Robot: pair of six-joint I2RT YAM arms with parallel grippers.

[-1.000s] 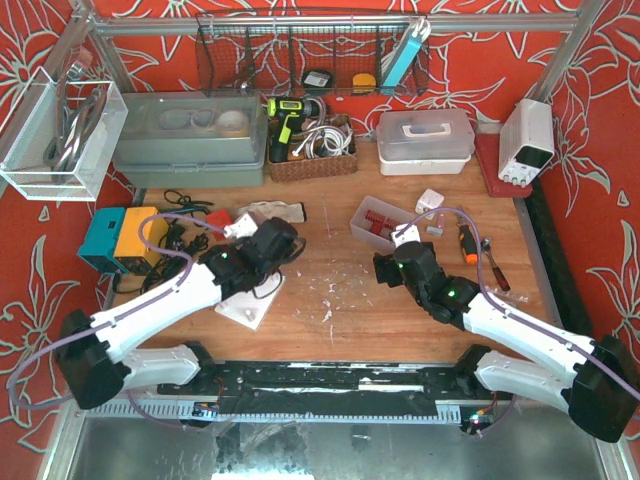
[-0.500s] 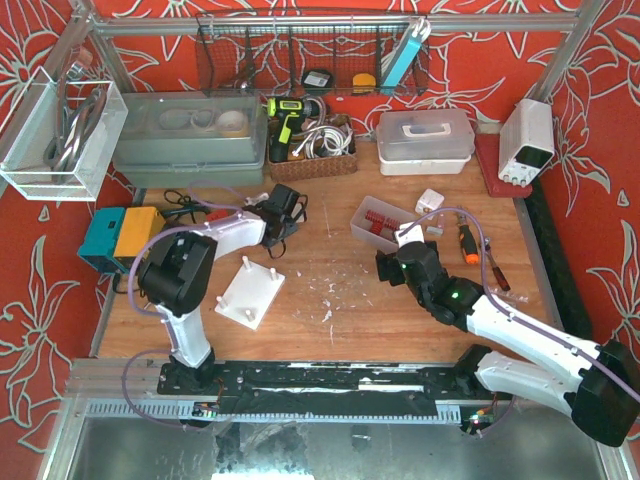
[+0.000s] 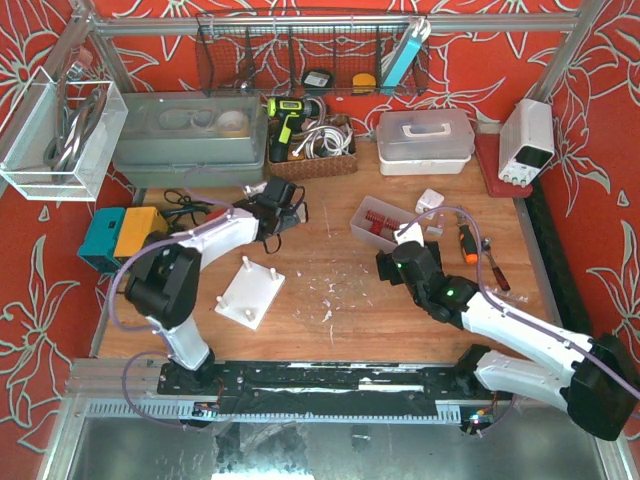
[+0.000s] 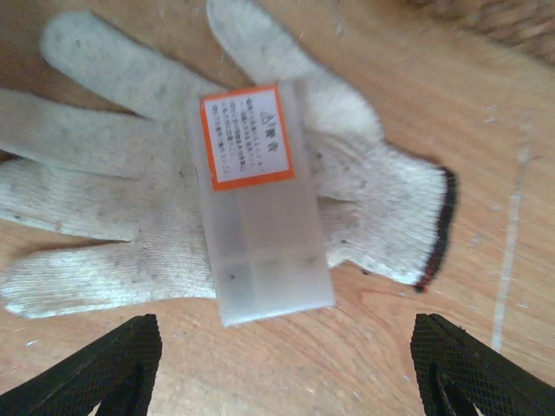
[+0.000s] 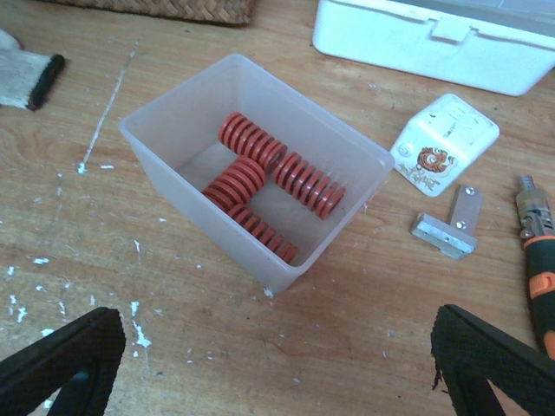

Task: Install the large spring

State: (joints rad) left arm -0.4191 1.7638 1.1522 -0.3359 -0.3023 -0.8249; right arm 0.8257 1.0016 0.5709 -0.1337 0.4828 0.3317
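In the overhead view, the red coil springs (image 3: 380, 220) lie inside a clear plastic bin (image 3: 362, 232) toward the far right of the wooden table (image 3: 340, 330), and none is installed yet. The flat white peg plate (image 3: 252, 290), probably the mounting fixture, sits toward the near left, well apart from the bin. The right gripper (image 3: 388, 262) hangs just on the near side of the bin; the left gripper (image 3: 278, 208) is by the far edge, left of centre. In the left wrist view, the left gripper (image 4: 282, 368) stands released with its jaws spread wide and empty over a white knit glove (image 4: 130, 217), on which a translucent case (image 4: 260, 234) with an orange label rests. In the right wrist view, the right gripper (image 5: 277, 364) is likewise released and empty, and is aimed at the clear plastic bin (image 5: 173, 165). Four red coil springs (image 5: 310, 185) lie on their sides in the bin, some touching. The thicker coils appear to be the large type. A spring of this kind should be light, stiff along its axis and prone to rolling. It should be taken across the coil body at mid-length, clear of the bin wall.
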